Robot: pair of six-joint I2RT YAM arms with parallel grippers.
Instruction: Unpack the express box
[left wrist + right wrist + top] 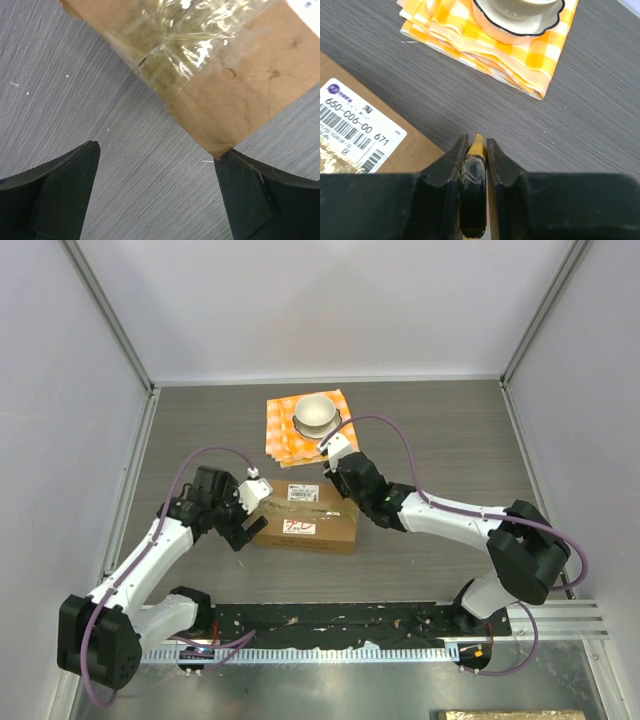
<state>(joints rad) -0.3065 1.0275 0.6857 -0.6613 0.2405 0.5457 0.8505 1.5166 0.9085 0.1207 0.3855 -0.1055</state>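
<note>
The express box (305,518), brown cardboard with a white shipping label (303,492) and a red-marked sticker (298,527), lies flat in the middle of the table. My left gripper (250,523) is at the box's left end, open. In the left wrist view its fingers (75,180) stand wide apart; the right fingertip is at the taped end corner of the box (240,75). My right gripper (330,466) is at the box's far right corner, shut on the taped cardboard. The label (355,125) shows at its left.
An orange checked cloth (303,435) lies just behind the box, with a white bowl (316,412) on it; both fill the top of the right wrist view, cloth (520,65) and bowl (515,20). A black strip (330,625) runs along the near edge. Walls enclose three sides.
</note>
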